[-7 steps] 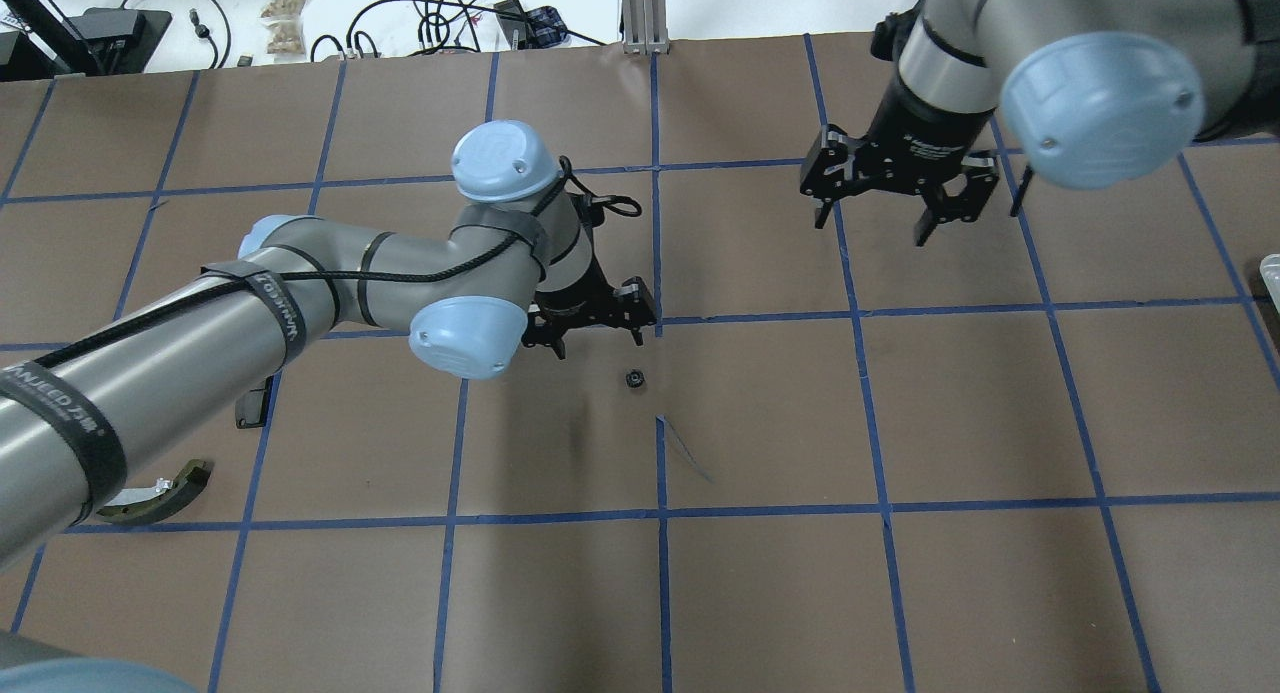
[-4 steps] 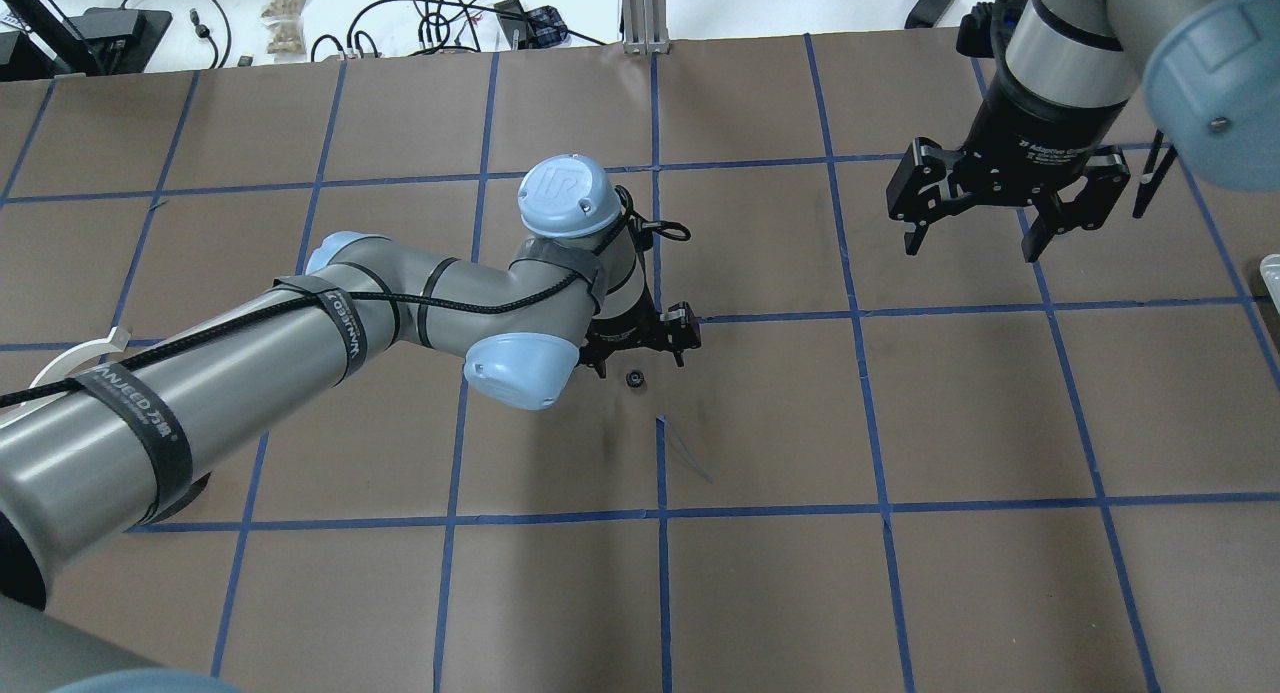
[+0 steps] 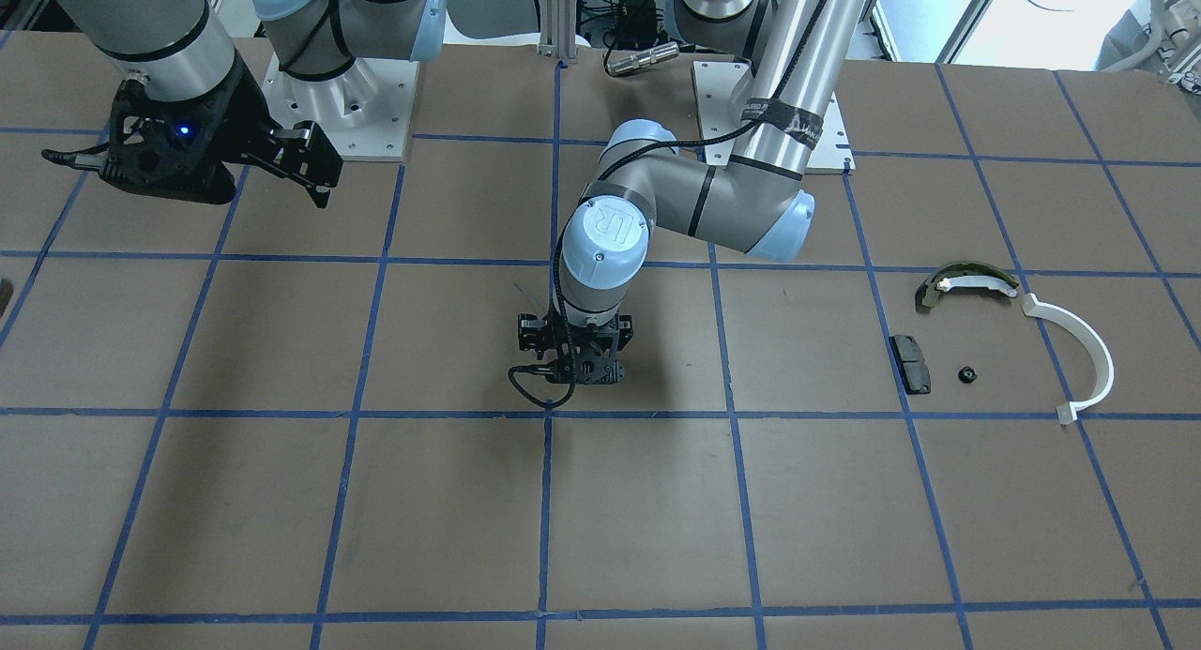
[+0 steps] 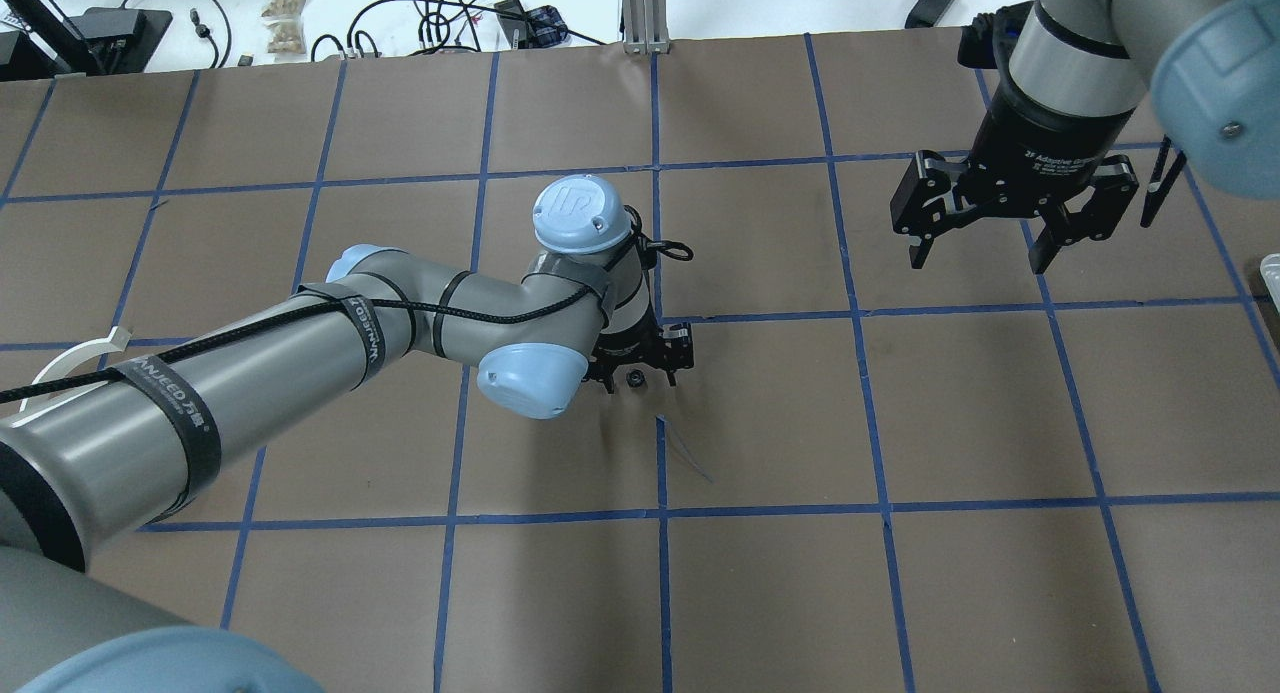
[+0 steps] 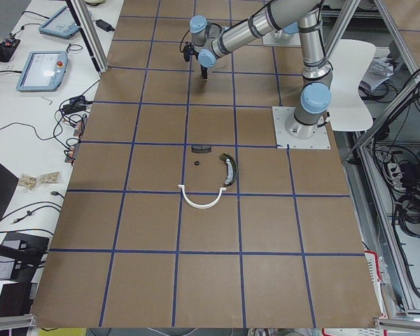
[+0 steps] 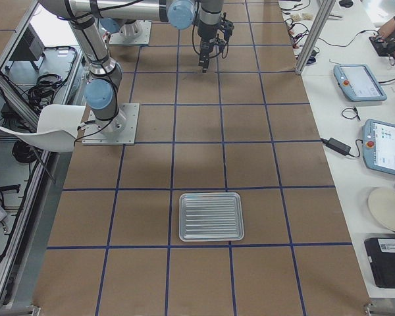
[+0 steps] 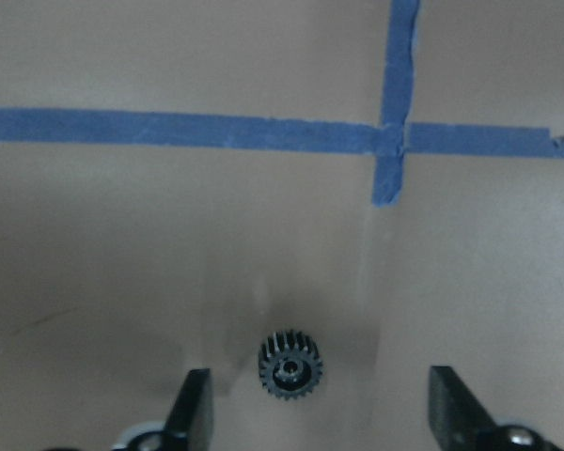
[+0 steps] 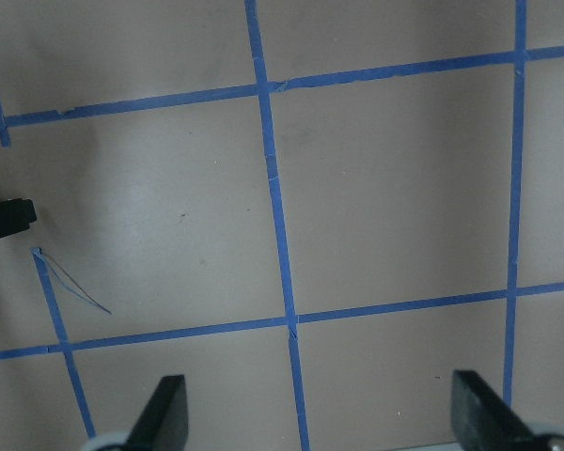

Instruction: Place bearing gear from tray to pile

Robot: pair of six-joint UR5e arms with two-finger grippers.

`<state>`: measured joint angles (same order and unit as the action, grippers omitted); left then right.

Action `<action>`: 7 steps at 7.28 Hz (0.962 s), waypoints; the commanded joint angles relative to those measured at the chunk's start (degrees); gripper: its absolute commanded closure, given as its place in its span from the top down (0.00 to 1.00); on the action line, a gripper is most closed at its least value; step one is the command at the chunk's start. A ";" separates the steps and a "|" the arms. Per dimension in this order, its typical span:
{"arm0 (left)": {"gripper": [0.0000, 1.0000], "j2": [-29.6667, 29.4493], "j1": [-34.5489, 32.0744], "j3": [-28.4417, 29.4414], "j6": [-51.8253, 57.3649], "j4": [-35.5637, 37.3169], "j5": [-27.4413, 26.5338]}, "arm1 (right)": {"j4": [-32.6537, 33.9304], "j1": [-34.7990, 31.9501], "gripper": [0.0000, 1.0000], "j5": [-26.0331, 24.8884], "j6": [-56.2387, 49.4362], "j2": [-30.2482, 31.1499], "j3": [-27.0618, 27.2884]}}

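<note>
The bearing gear, small, black and toothed, lies on the brown table near its middle. My left gripper is open and low over it, one finger on each side. In the left wrist view the gear sits between the fingers, not touched. The pile lies far to my left: an olive-and-white shoe, a white half-ring strip, a black pad and another small black gear. My right gripper is open and empty, high over the far right.
A silver tray stands empty at the table's right end. Blue tape lines grid the table. A loose tape sliver lies just in front of the gear. Cables and bags lie beyond the far edge.
My left arm has moved right and down, so its open fingers now straddle the gear. My right gripper has moved right, away from the middle, then held still.
</note>
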<state>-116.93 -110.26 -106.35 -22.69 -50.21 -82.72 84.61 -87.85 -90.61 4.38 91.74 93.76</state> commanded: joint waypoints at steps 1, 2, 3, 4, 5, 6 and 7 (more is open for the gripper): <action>0.00 -0.31 -0.04 0.17 0.01 0.20 -1.83 | 0.03 -0.04 1.00 -0.01 -0.08 -0.07 0.10; 0.00 -0.32 -0.04 0.17 0.01 0.20 -1.83 | -0.06 -0.04 1.00 0.16 -0.08 -0.16 0.10; 0.00 -0.32 0.05 0.70 0.01 0.11 -2.00 | -0.06 0.05 1.00 -0.10 -0.08 -0.07 0.10; 0.00 0.99 0.48 2.44 0.27 -0.59 -2.44 | 0.02 0.14 1.00 -0.01 -0.08 0.02 0.02; 0.00 2.05 1.01 5.24 0.80 -3.81 -3.66 | 0.03 0.66 1.00 -0.27 0.01 0.19 0.02; 0.00 2.75 2.76 9.53 1.59 -11.50 -4.80 | -0.15 0.32 1.00 0.16 0.01 0.37 0.10; 0.00 3.46 6.60 13.58 6.03 -20.02 -7.42 | -0.67 0.57 1.00 -0.62 0.27 0.20 0.28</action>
<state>-114.42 -107.28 -97.69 -20.40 -60.74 -87.59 84.40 -87.43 -90.73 4.44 91.97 93.88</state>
